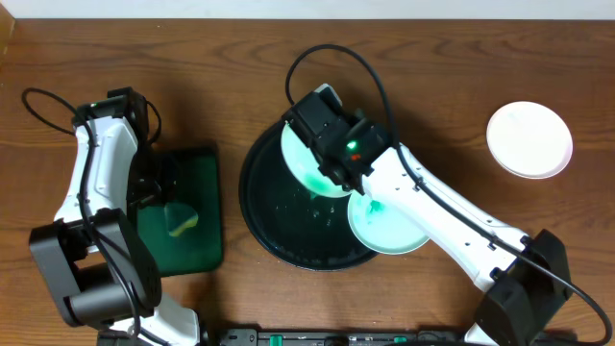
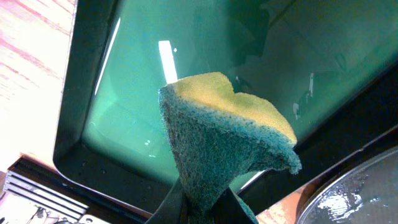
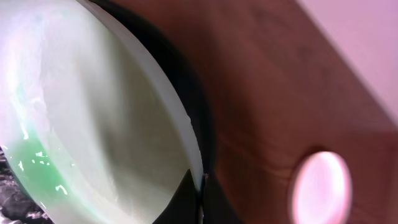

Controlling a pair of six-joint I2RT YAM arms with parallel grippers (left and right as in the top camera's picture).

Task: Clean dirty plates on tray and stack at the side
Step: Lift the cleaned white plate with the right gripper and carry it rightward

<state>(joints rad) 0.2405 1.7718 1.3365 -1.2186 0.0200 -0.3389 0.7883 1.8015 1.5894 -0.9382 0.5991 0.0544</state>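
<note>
Done: one clean plate (image 1: 529, 140) lies by the table's (image 1: 432, 58) right edge. Left to do: two green-smeared plates, one on the tray (image 1: 261, 207) and one held up above it. The right gripper (image 3: 202, 186) is clamped on the rim of the far-left plate (image 1: 300, 159), the near-right plate (image 1: 394, 231) lies free, and the left gripper (image 2: 205, 208) pinches a sponge (image 2: 224, 137) over the green tray (image 2: 124, 93).

Plain brown wood table (image 1: 240, 58) with visible grain. Sitting right on it: a big round black tray (image 1: 279, 216) roughly in the middle, and a smaller green tray (image 1: 204, 252) just to its left, close but not touching. Way off to the right, a white plate (image 1: 529, 140) lies flat on the wood by itself. A mint plate (image 1: 394, 231) overhangs the black tray's right rim; can't tell if it touches the table.
</note>
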